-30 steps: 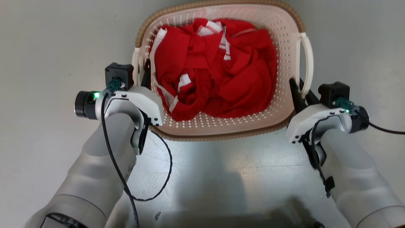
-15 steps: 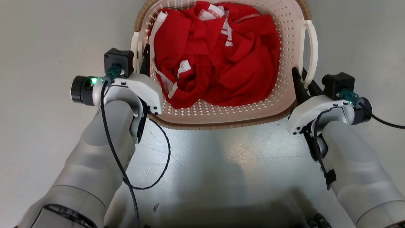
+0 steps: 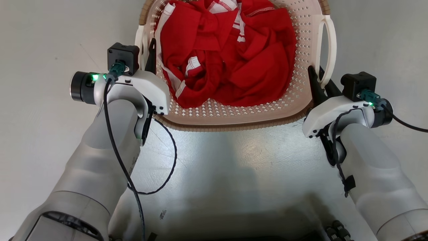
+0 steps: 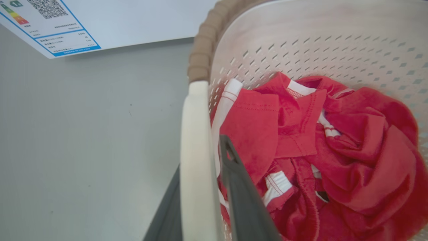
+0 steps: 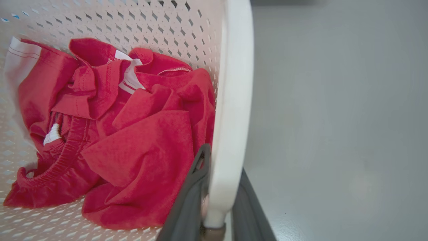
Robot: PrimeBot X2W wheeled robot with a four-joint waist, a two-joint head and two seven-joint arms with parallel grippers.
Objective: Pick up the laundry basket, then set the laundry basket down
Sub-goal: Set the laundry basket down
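Note:
The laundry basket (image 3: pixel 234 112), cream with perforated walls and a brown rim, is at the top middle of the head view with red and white clothes (image 3: pixel 230 57) heaped inside. My left gripper (image 3: pixel 148 50) is shut on its white left handle (image 4: pixel 195 150), one dark finger (image 4: pixel 240 194) inside the basket and one outside. My right gripper (image 3: pixel 317 72) is shut on the white right handle (image 5: pixel 234 83), which runs between its fingers (image 5: pixel 187 197). The basket's far rim is cut off by the top edge of the head view.
Grey floor (image 3: pixel 234 160) lies all round the basket. A white appliance face with a printed label (image 4: pixel 50 23) stands beyond the basket's far left corner. A loose black cable (image 3: pixel 167 160) hangs from my left forearm. My base shows at the bottom edge of the head view.
The whole head picture has slid upward, floor marks included, so the camera has moved. The basket looks slightly larger and its far rim has left the frame. Both grips are unchanged.

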